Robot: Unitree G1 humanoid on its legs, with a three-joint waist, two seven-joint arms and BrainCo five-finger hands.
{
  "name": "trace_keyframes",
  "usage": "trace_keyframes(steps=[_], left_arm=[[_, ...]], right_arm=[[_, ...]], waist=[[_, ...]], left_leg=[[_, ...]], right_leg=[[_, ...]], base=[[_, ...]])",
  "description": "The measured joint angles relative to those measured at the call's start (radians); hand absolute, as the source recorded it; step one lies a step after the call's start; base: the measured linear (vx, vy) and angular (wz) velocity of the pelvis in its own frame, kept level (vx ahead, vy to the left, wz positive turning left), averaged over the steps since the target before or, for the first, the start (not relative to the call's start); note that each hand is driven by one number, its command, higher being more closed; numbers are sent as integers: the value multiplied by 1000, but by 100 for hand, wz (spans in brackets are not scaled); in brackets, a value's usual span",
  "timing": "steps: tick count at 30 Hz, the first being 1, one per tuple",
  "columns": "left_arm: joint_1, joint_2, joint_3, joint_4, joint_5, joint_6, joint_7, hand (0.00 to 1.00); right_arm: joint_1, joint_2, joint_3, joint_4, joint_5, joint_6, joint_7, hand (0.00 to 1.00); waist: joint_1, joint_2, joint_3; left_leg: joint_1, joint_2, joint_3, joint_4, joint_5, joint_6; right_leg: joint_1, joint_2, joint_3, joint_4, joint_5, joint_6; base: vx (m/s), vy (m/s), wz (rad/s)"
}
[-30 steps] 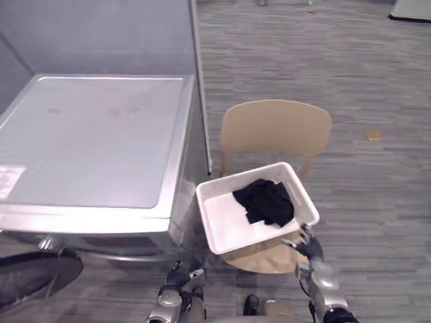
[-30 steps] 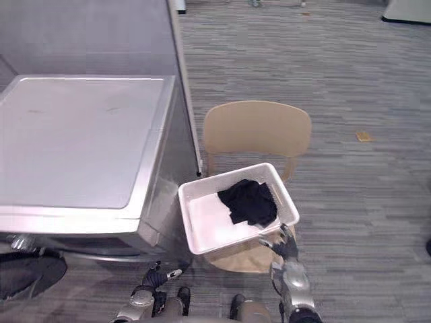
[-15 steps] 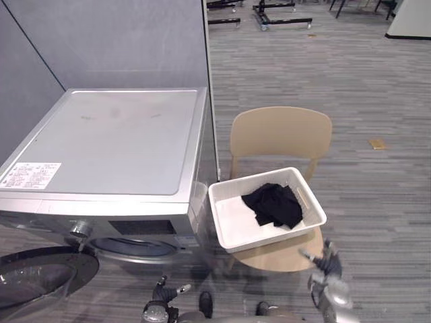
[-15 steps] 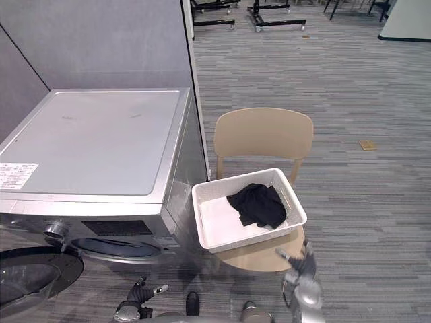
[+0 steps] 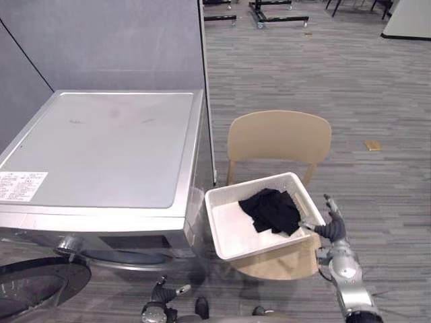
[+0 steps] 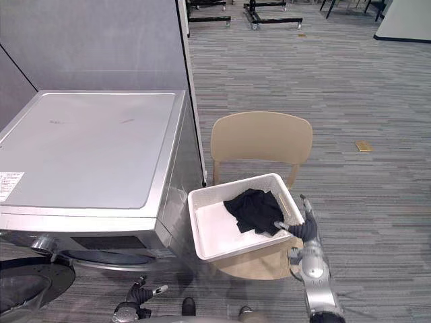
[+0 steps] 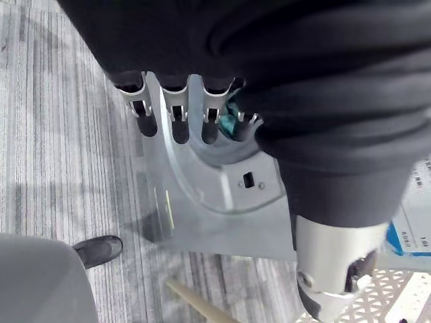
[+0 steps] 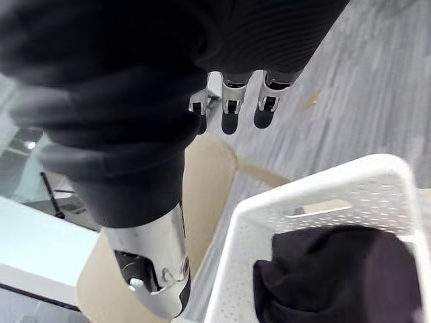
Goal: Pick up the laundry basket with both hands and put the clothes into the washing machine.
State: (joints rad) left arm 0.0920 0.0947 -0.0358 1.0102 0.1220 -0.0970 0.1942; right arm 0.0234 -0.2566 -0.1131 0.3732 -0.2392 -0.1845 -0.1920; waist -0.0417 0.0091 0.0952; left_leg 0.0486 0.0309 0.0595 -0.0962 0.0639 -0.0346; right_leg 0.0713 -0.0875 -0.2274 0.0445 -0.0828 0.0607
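White holey laundry basket (image 5: 232, 232) on the chair (image 5: 279, 138), black clothes (image 5: 273, 210) inside. Right hand (image 5: 331, 230) beside it, left hand (image 5: 160, 296) low, fingers straight.

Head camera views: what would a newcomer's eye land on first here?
A white laundry basket holding black clothes sits on a beige chair at centre. A big silver washing machine stands to its left, its round door hanging open low down. The right hand, fingers straight, hovers by the basket's right end.
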Motion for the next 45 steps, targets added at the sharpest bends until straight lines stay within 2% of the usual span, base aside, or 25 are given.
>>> trace_keyframes(steps=[6,13,16,19,22,25,27,31,38,39,45], left_arm=[[0,8,0,-2,0,-1,-19,0],[-3,11,-1,-15,-1,-10,-19,0],[-11,10,-2,-29,-1,-20,-19,0],[-46,10,-1,-32,-5,-23,-19,0],[-76,8,-1,-43,-13,-26,-18,0],[-76,5,-1,-53,-29,-33,-15,0],[-76,5,-1,-53,-35,-35,-13,0],[-103,-7,1,-57,-52,-42,4,0],[-132,-13,-4,-81,-73,-48,4,0],[-133,-13,-5,-86,-73,-47,4,0],[-143,-13,-26,-99,-73,-62,1,0]], right_arm=[[-155,-81,132,167,-47,18,30,0],[-312,-147,277,366,-86,26,71,0],[-406,-147,322,482,-123,36,88,0],[-529,-158,322,584,-159,45,82,0],[-658,-181,322,671,-175,73,58,0],[-755,-230,317,713,-186,85,25,0],[-798,-246,310,742,-186,86,17,0],[-880,-294,247,823,-185,125,-24,0],[-930,-325,200,863,-146,138,-18,0],[-931,-324,201,863,-143,138,-17,100],[-934,-321,209,860,-96,143,2,100]], waist=[[3,3,2],[15,35,31],[21,52,74],[30,67,145],[43,85,200],[57,120,239],[57,132,254],[58,152,301],[65,172,322],[66,174,323],[78,177,325]], left_leg=[[-12,-2,-2,-3,-1,-1],[-47,-11,-24,0,0,0],[-64,-16,-44,2,16,4],[-126,-20,-67,29,32,0],[-191,-27,-80,73,39,-5],[-244,-33,-86,69,63,-11],[-269,-33,-87,58,77,-20],[-311,-33,-102,4,146,-46],[-373,-51,-110,2,149,-50],[-376,-51,-110,2,149,-50],[-388,-52,-102,2,149,-50]], right_leg=[[-4,0,-3,-12,-1,0],[-27,-6,-26,-10,-2,2],[-43,-14,-50,12,-4,4],[-101,-22,-69,59,-7,0],[-171,-38,-72,124,-21,-9],[-241,-53,-73,174,-43,-10],[-282,-57,-73,200,-46,-13],[-362,-66,-81,244,-50,-19],[-488,-111,-73,395,-105,-28],[-494,-113,-73,403,-109,-28],[-530,-124,-73,455,-133,-41]], base=[[-10,0,1],[-39,11,13],[-30,13,19],[-66,14,24],[-105,26,15],[-109,7,11],[-77,-12,7],[-74,-34,10],[-39,-44,8],[-39,-50,3],[-35,-75,2]])
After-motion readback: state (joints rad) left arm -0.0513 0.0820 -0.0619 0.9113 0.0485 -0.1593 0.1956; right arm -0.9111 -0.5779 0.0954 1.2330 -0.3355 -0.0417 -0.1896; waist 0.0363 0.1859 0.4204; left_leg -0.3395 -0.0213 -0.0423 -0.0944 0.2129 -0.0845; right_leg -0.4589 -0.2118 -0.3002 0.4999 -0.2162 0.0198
